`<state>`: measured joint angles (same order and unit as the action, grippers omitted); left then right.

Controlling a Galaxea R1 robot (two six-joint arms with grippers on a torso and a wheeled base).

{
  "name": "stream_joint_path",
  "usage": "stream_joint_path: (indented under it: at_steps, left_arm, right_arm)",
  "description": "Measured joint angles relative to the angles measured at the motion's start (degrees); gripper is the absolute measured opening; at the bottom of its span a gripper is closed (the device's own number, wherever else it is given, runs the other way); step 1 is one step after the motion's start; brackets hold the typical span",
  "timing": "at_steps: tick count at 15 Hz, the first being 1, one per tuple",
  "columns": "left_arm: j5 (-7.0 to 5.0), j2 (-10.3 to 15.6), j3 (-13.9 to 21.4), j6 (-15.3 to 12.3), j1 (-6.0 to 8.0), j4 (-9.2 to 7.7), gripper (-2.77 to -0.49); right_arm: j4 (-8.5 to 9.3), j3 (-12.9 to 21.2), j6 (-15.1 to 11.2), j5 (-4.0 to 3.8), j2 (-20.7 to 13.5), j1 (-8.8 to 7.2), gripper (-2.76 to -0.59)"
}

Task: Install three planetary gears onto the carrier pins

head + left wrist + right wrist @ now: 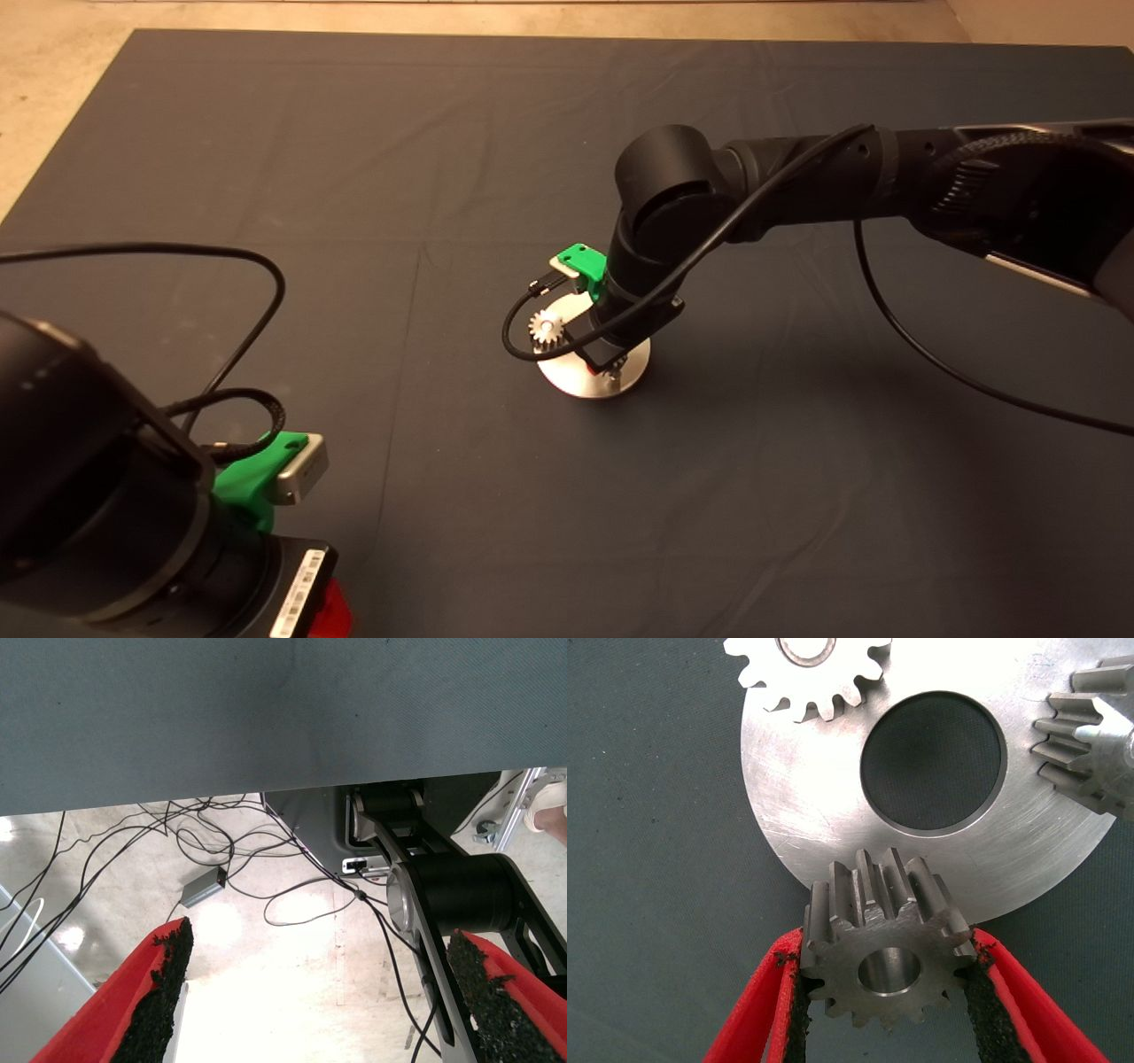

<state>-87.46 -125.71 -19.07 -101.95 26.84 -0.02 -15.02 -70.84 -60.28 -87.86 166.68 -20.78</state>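
The shiny round disc [576,377] lies mid-mat, its large centre hole [933,760] plain in the right wrist view. One planetary gear [806,665] sits on a carrier pin [806,647] and also shows in the head view [547,328]. A second gear [1099,735] sits at the disc's [806,815] other side. My right gripper [888,948] is shut on the third gear [888,979], held flat over the disc's rim; the pin below it is hidden. In the head view the right gripper [611,361] stands over the disc. My left gripper [330,611] is parked at the lower left, open [323,966].
The right arm's cable [514,332] loops beside the disc. The left wrist view looks past the mat's edge [266,788] at the floor with cables, a small grey box [202,889] and a person's shoe [551,806].
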Motion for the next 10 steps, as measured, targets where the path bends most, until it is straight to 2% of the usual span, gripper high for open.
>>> stream_joint_path:
  at_steps: [2, 5, 10]
  left_arm:
    - [0.0, 0.0, 0.0, 0.0, 0.0, 0.0, -1.22]
    - [0.0, 0.0, 0.0, 0.0, 0.0, 0.0, -1.22]
    - [0.0, 0.0, 0.0, 0.0, 0.0, 0.0, -1.22]
  right_arm:
    - [0.02, 0.1, 0.1, -0.01, 0.0, 0.09, -2.3]
    - [0.04, 0.1, 0.4, -0.03, 0.0, 1.11, -2.3]
    - [0.09, 0.2, 0.9, 0.1, -0.4, 1.24, -2.3]
